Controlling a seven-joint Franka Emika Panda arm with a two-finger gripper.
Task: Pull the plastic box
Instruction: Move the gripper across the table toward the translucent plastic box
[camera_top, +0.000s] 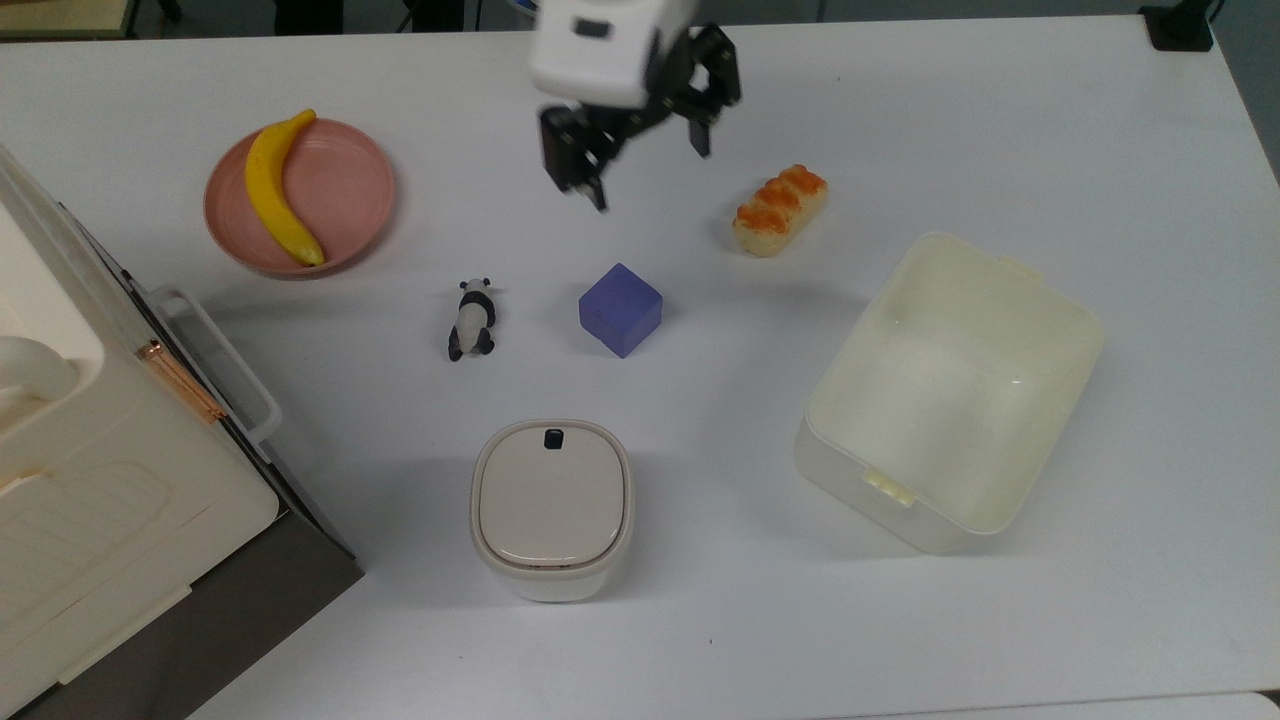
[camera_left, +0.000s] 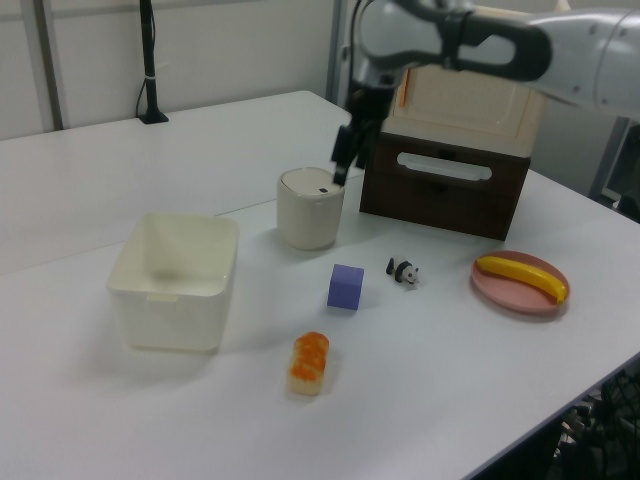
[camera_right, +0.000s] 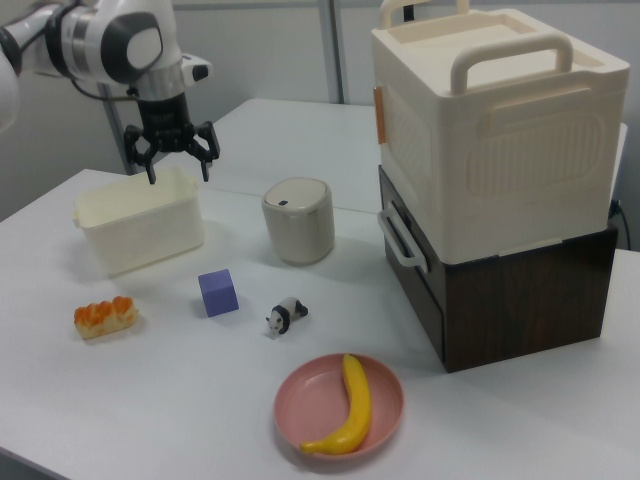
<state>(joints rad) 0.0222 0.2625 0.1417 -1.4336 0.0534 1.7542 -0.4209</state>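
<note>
White table (camera_top: 1000, 100), eight items resting on it.
Top view's left to right: cream appliance (camera_top: 90, 470) on its dark base at the edge, pink plate (camera_top: 345, 190) carrying a banana (camera_top: 275, 190), panda figure (camera_top: 470, 320), lidded beige container (camera_top: 552, 505), purple cube (camera_top: 620, 309), bread roll (camera_top: 780, 210), plastic box (camera_top: 950, 390) on the right. All sit apart from each other.

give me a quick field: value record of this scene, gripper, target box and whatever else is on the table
gripper: gripper in the air above the table, jaws open, holding nothing
target: plastic box, lidless, empty, at the top view's right, untouched
nearest to gripper in top view: bread roll, purple cube
other items: panda figure, lidded container, banana on pink plate
large item: cream appliance on a dark base
surface: white table
</note>
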